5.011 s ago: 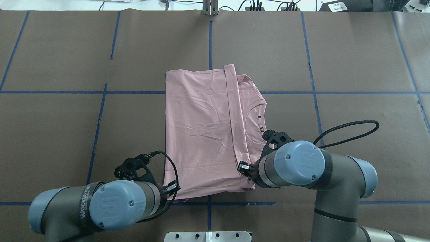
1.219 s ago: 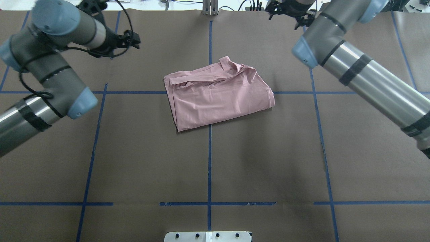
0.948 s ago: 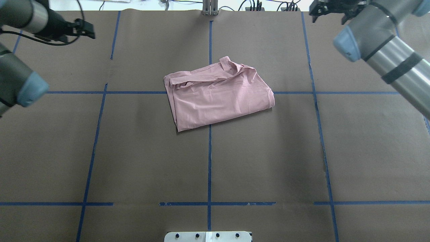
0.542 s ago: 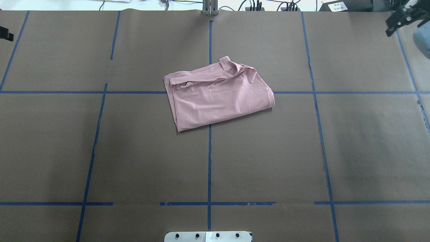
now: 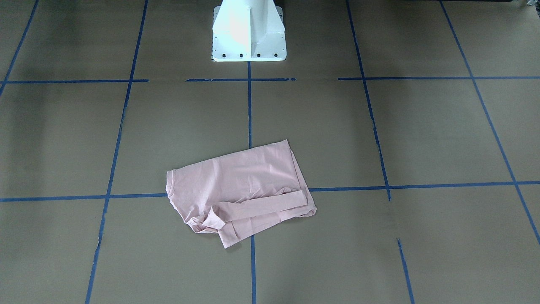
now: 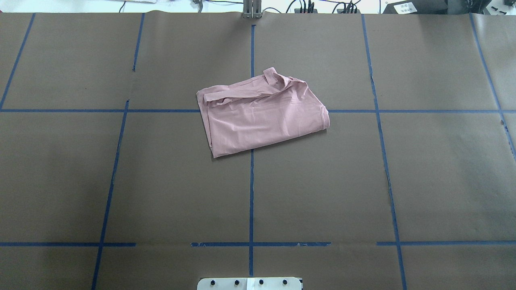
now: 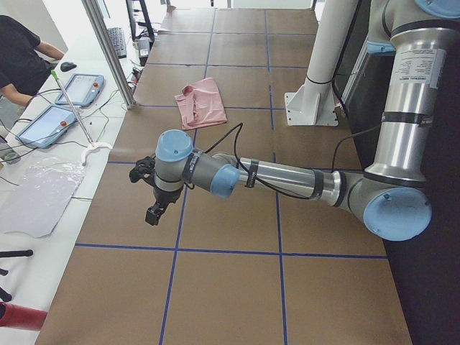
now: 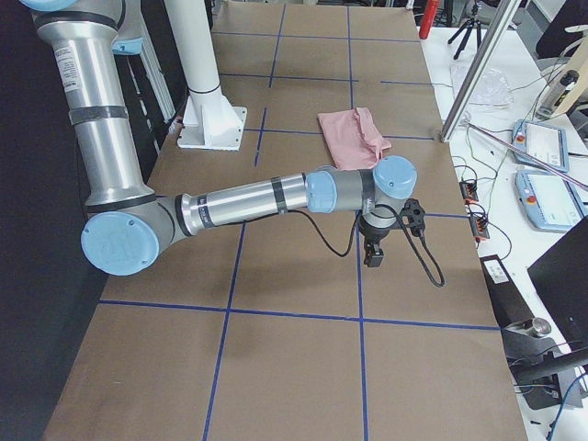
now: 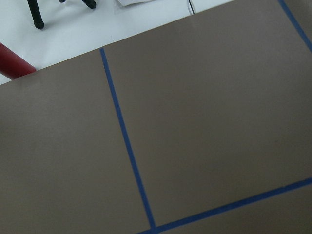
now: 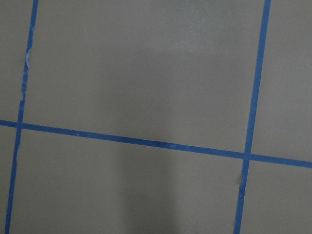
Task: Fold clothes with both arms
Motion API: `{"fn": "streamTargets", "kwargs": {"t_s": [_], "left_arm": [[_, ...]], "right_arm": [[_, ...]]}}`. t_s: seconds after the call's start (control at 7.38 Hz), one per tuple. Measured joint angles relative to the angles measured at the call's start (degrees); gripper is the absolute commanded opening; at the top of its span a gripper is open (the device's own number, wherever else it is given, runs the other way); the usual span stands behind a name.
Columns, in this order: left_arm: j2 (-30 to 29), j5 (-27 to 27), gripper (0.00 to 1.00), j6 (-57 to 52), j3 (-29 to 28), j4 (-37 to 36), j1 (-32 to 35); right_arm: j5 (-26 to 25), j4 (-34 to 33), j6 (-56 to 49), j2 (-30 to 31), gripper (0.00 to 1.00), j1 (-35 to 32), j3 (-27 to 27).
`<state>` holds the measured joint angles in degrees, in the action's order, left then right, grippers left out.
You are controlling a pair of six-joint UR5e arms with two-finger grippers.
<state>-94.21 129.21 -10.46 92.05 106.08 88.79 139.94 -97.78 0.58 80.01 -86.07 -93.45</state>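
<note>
Lying skewed, folded T-shirt (image 6: 262, 119) sits well inside table (image 6: 423, 181) edges.

Overhead and front-facing cameras look down from opposite sides, sharing the T-shirt (image 6: 262, 121).

we see a robotics lab, not a home or a shop. the big table (image 6: 181, 193) is covered with brown paper and is divided into squares by blue tape lines (image 6: 251, 193). a white pedestal (image 5: 248, 29) stands at its edge. the left arm (image 7: 280, 175) and the right arm (image 8: 248, 200), both of silver tube with light-blue joint caps, reach over the table. beside the table there are aluminium posts (image 7: 108, 50) and a white bench (image 7: 86, 52) with teach pendants (image 7: 80, 89), a keyboard (image 7: 115, 42) and many cables (image 6: 306, 7). a person (image 7: 21, 57) is at this bench. near the table's other end we see a tripod (image 8: 475, 18).
</note>
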Motion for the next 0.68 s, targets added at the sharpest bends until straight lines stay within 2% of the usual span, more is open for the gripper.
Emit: {"fn": "streamTargets", "kwargs": {"t_s": [0.41, 0.68], "left_arm": [[4.0, -0.1, 1.00, -2.4, -5.9, 5.7, 0.5], [4.4, 0.0, 1.00, -2.4, -3.7, -0.4, 0.6]], "right_arm": [[0.3, 1.3, 0.1, 4.8, 1.00, -0.6, -1.5], [0.2, 1.4, 0.2, 6.8, 1.00, -0.7, -2.1]]}}
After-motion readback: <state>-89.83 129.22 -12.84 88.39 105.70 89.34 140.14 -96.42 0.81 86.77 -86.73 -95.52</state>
